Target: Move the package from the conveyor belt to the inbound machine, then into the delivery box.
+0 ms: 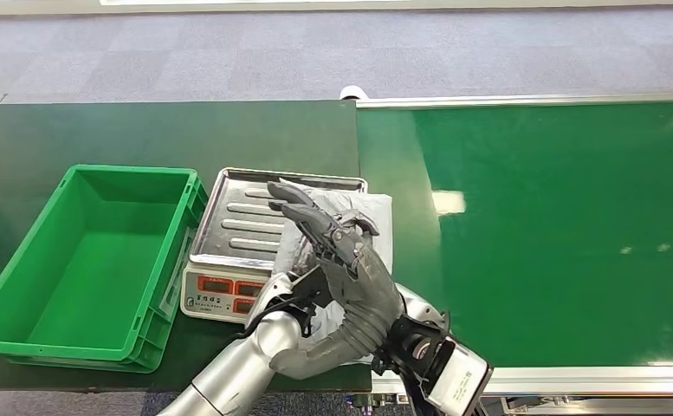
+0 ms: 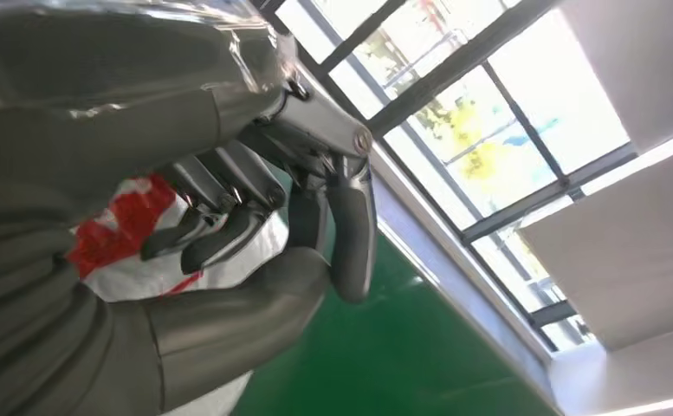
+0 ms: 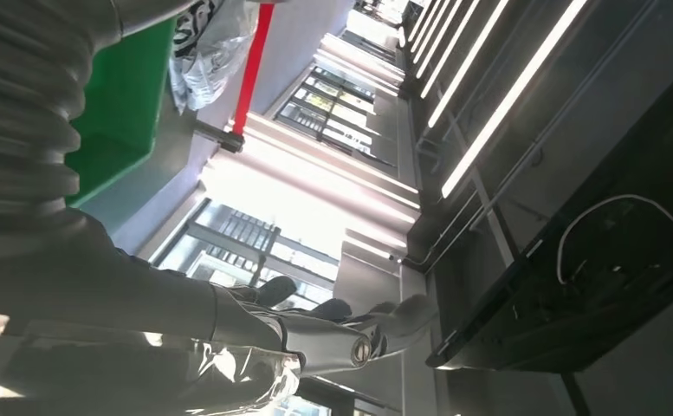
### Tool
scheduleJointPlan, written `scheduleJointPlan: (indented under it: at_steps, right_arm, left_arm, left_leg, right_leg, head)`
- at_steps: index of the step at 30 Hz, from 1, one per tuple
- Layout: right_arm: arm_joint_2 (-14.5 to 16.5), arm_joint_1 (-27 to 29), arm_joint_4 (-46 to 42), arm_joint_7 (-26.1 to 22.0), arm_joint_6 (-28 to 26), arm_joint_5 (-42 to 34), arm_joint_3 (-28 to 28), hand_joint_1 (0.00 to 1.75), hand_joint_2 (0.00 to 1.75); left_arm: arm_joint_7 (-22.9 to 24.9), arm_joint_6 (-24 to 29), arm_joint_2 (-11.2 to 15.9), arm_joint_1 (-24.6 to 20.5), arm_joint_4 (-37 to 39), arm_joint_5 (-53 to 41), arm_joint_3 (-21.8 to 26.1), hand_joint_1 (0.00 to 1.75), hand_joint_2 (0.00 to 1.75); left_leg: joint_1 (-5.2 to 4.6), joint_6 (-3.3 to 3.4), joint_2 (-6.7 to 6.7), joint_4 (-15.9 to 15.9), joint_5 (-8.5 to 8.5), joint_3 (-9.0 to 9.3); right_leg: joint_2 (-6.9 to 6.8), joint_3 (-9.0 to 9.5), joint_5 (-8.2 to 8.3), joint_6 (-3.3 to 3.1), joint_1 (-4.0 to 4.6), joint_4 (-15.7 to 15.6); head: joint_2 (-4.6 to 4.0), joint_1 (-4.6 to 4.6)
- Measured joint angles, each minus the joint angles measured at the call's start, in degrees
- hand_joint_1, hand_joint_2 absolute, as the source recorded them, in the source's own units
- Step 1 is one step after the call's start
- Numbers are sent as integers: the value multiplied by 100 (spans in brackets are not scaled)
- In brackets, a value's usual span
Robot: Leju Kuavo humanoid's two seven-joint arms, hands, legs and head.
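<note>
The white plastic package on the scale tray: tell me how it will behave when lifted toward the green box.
The white plastic package looks like a soft crinkled bag, so it will probably sag and drape. Its glossy film may slip in the left hand. It lies flat across the ribbed metal scale tray, so rolling seems unlikely.

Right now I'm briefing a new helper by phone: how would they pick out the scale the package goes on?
Start at the dark green table left of the brighter green conveyor belt. Beside the empty green crate, on its belt side, sits the scale. Its ribbed steel pan, red displays on a pale front, and a pale plastic package lying partly on it set it apart.
</note>
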Motion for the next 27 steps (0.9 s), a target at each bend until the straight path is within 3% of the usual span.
scheduleJointPlan:
  at_steps: [2, 3, 6, 7, 13, 22, 27]
  right_arm:
    - [2, 0, -22, -27, -15, -21, 29, 0, 175]
    - [-2, -1, -27, -36, -26, -33, 37, 0, 175]
    - [-33, -4, -18, -50, -66, -67, 33, 0, 175]
    - [-45, -5, -4, -50, -78, -73, 31, 0, 175]
    - [-99, -26, 137, -56, -96, -91, -25, 0, 175]
    - [-100, -28, 230, -59, -89, -77, -22, 0, 175]
    - [-100, -25, 236, -73, -114, 36, -29, 0, 175]
  left_arm:
    - [-14, 142, 87, 89, -284, 104, 58, 174, 175]
    - [-17, 199, 132, 131, -426, 140, 89, 146, 175]
    - [32, 285, 250, 216, -744, 93, 162, 15, 175]
    - [126, 242, 281, 222, -792, -1, 171, 0, 175]
    - [977, -233, 345, 88, -472, -1158, 96, 0, 175]
    - [1184, -209, 277, -78, 160, -1611, 9, 0, 175]
    - [1561, -382, 266, -237, 491, -2166, -22, 0, 175]
  left_leg:
    - [0, 0, 0, 0, 0, 0]
    - [0, 0, -1, 0, 0, 0]
    - [1, 0, -2, 0, 0, -2]
    - [0, 0, -3, 0, 0, -3]
    - [-2, 0, -3, 0, 1, -2]
    - [0, 0, -2, 0, 0, -3]
    - [0, 0, -2, 0, 0, -2]
  right_leg:
    - [0, -1, 0, 0, 0, 0]
    - [0, -1, 0, 0, 0, 0]
    - [-1, -1, -1, 0, 1, 0]
    - [-1, -1, -1, 0, 0, 0]
    - [-1, -1, 1, 0, -2, 0]
    - [-1, -4, 0, 0, 0, 0]
    - [-1, -4, 0, 0, 0, 0]
  head:
    - [0, -1]
    - [0, 0]
    - [0, 2]
    - [0, 1]
    - [0, 2]
    - [0, 0]
    - [0, 2]
